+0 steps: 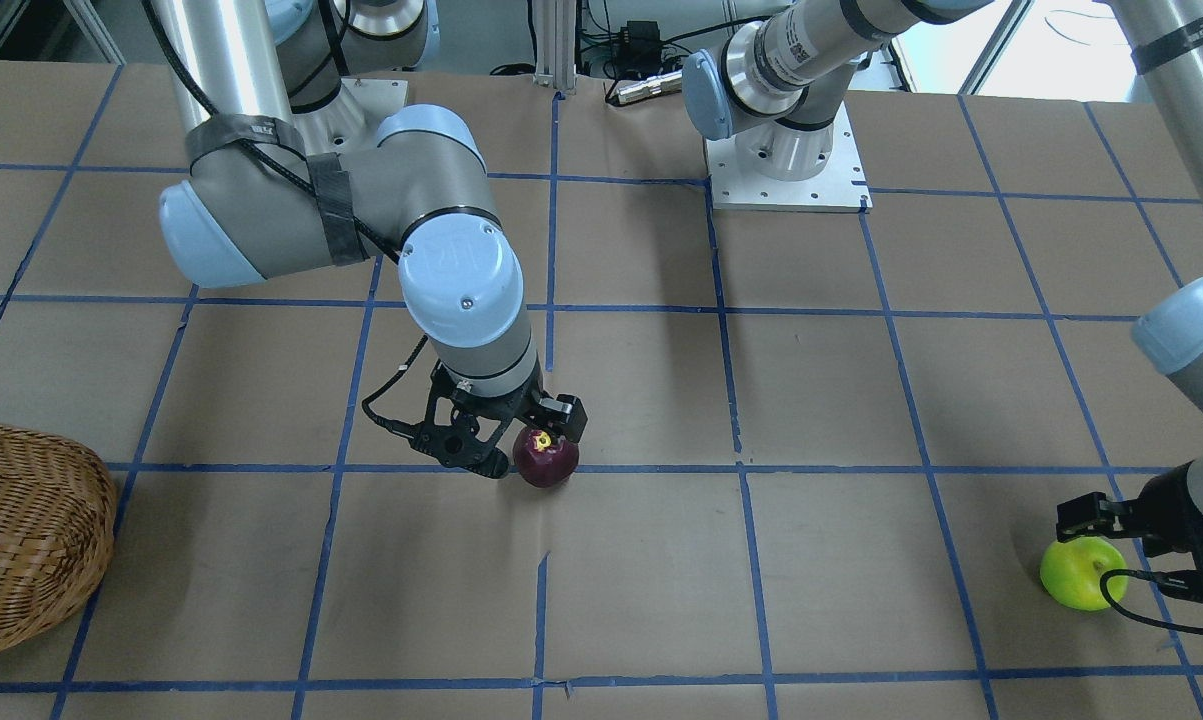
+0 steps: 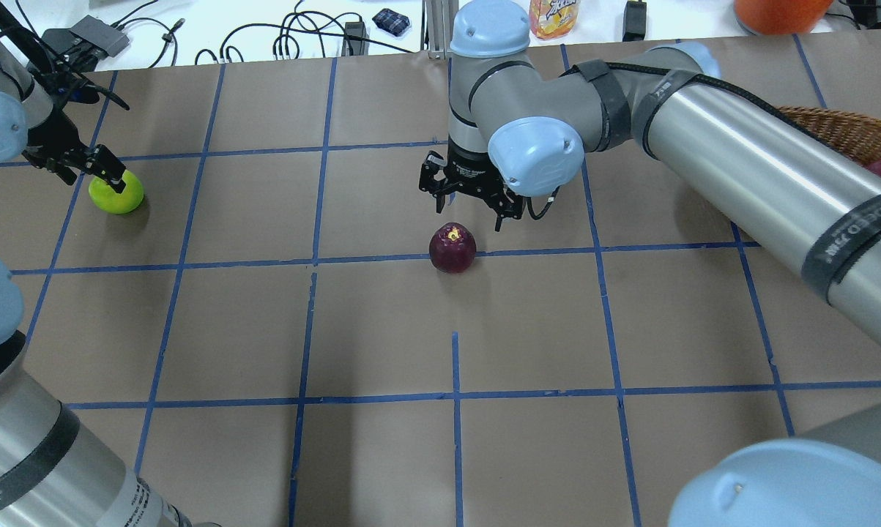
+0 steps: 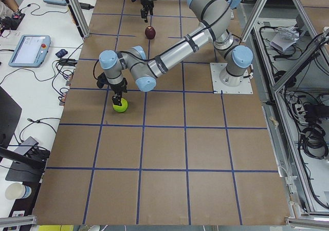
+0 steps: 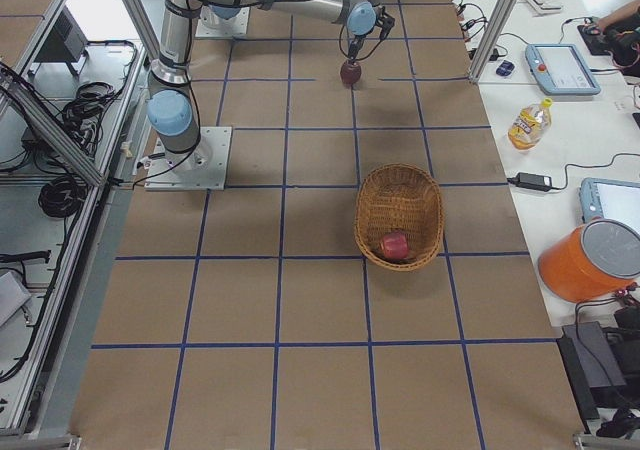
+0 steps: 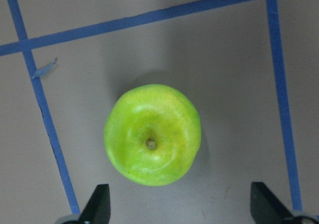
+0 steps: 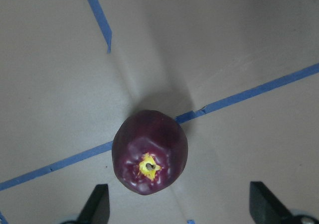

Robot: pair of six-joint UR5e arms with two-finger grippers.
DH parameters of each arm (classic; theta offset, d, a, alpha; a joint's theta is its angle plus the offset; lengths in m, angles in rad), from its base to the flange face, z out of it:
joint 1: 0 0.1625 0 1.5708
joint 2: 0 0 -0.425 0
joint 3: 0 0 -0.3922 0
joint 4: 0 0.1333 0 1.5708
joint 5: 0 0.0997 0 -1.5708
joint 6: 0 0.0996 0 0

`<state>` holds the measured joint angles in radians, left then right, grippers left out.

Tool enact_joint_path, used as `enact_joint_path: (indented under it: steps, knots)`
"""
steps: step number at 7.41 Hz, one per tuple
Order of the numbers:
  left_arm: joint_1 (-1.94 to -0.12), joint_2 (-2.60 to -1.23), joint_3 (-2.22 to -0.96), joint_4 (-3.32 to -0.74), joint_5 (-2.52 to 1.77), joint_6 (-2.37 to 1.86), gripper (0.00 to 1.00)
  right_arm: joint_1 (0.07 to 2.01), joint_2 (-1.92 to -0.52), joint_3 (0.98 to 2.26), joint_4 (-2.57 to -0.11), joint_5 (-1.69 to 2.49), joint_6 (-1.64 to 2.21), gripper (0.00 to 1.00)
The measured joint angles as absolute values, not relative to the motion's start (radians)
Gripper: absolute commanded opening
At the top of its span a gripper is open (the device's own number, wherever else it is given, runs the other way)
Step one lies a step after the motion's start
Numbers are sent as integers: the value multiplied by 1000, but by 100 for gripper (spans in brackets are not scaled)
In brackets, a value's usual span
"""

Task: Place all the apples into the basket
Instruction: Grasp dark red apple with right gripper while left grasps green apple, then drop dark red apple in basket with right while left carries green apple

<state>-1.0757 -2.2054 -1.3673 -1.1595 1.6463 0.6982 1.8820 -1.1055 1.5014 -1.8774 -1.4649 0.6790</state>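
The green apple [image 2: 116, 192] lies on the table at the far left. My left gripper [image 2: 88, 176] hangs open just over it; in the left wrist view the apple [image 5: 152, 134] sits ahead of the two spread fingertips [image 5: 99, 206]. The maroon apple [image 2: 452, 247] lies mid-table on a blue tape line. My right gripper [image 2: 469, 212] is open close above it, and the apple [image 6: 149, 152] shows between the spread fingertips [image 6: 261, 204]. The wicker basket [image 4: 400, 185] stands on the right with the red apple [image 4: 396, 245] inside.
The table is brown paper with a grid of blue tape [image 2: 455, 395]. Both arm bases [image 1: 786, 165] stand at the robot's edge. A bottle [image 4: 527, 122], tablets and an orange bucket [image 4: 590, 260] sit on the side bench beyond the table's far edge.
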Motion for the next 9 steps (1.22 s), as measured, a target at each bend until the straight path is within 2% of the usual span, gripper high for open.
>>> enact_joint_path:
  steps: [5,7,8,9]
  knots:
    - [-1060,-2300,-1355,-1117,1558,716,98,1896,-1038,1493,-1891,-1441,669,100]
    - [-1060,-2290,-1355,-1113,1557,721,33,1896,-1013,1493,-1909,-1437,666,100]
    - [-1062,-2277,-1355,-1133,1560,723,21,1896,-1002,1493,-1918,-1436,666,100]
    - [-1069,-2259,-1353,-1166,1562,720,21,1897,-992,1493,-1922,-1435,667,100]
